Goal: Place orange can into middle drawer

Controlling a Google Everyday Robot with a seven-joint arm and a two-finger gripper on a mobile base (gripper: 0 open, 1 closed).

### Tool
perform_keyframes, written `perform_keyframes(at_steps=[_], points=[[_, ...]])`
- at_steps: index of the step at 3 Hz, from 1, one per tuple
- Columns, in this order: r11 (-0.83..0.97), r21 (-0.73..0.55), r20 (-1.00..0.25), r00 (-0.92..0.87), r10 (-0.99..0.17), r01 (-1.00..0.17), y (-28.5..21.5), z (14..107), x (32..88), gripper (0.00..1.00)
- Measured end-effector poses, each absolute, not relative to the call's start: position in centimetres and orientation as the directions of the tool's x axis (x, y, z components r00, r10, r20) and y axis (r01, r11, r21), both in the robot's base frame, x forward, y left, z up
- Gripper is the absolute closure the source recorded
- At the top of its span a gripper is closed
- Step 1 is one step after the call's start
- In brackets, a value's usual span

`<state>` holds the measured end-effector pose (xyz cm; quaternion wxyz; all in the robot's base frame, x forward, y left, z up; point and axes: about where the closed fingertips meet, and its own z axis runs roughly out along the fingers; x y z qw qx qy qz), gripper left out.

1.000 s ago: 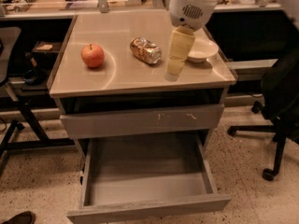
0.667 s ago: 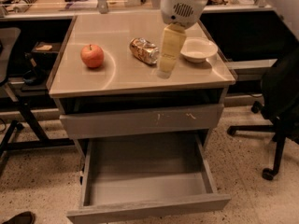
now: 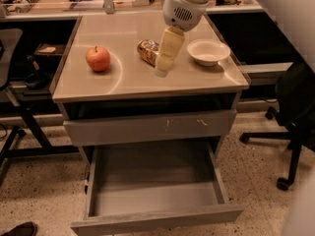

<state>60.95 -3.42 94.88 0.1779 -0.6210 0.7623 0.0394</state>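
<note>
Grey drawer (image 3: 152, 195) nearest, pulled out, tray bare and ready to receive. Above it, a shut drawer front (image 3: 147, 128) with pale scratches.

On the surface (image 3: 123, 85): apple (image 3: 98, 58) to the left, bowl (image 3: 208, 51) to the right, and the can (image 3: 145, 50) between them, well above the drawer and not yet moved. The can is shiny orange-gold with white patterning and seems to lie on its side. It looks round and slick, likely to roll if nudged.

The hand (image 3: 162, 69) hangs tilted just in front of the can's right part, tip well above the surface. Wide or narrow: cannot tell. Contact with the can is unclear.

Judged step: approach to grasp, nothing lifted. The next move calls for settling squarely over the can's body, closing across its girth, then carrying it past the surface edge and down into the drawer.
</note>
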Motion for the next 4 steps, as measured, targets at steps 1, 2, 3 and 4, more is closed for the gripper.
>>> perform_keyframes(at_steps=[1,2,3,4], points=[[0.29,-0.115,-0.347,-0.235,-0.908,-0.95,-3.0,93.2,65.6,0.0],[0.343,-0.082,-0.37,-0.291,-0.882,-0.936,-3.0,92.3,69.4,0.0],[0.384,-0.061,-0.386,-0.333,-0.86,-0.921,-2.8,91.6,72.0,0.0],[0.411,-0.044,-0.397,-0.361,-0.844,-0.911,-2.2,90.8,73.8,0.0]])
